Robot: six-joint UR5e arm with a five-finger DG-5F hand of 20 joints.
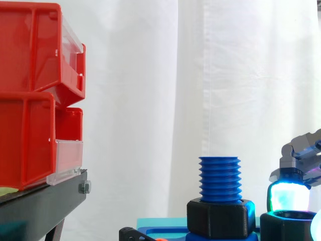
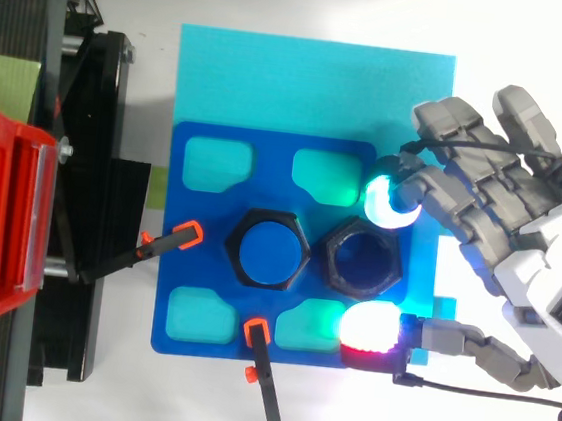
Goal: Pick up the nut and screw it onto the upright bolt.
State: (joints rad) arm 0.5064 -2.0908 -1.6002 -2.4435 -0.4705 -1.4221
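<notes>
Red plastic storage bins [image 1: 27, 135], two stacked with clear front lips, sit on a black metal stand [image 1: 40, 206] at the left of the side view, before a white curtain [image 1: 150, 100]. Item: white worktop [image 2: 283, 0] carrying a flat cyan sheet [image 2: 275, 79]. Item: dark blue fixture plate [image 2: 267, 149] with rounded cut-outs, lying on the cyan sheet. Item: blue threaded bolt [image 1: 219, 178], upright at the middle of the plate, its foot seated in a black hexagonal collar [image 1: 219, 217]. Item: loose black hexagonal nut [image 2: 331, 261], lying flat on the plate just beside the collar, on the side towards the arm, its bore open to the plate below; not on the bolt. Item: two black clamps with orange tips, one [image 2: 183, 235] reaching the plate's edge on the stand side, one [image 2: 263, 380] at the plate's lower edge in the top view. Item: grey robot hand [image 2: 492, 208], entering from the right, low over the plate. Its fingers are spread and hold nothing: one glowing white-cyan pad [image 2: 390, 204] sits just beside one side of the nut, and a white-red pad [image 2: 369, 328] sits near the opposite side, so the nut lies between them. From the side, a glowing pad hangs right above the nut's rim.
</notes>
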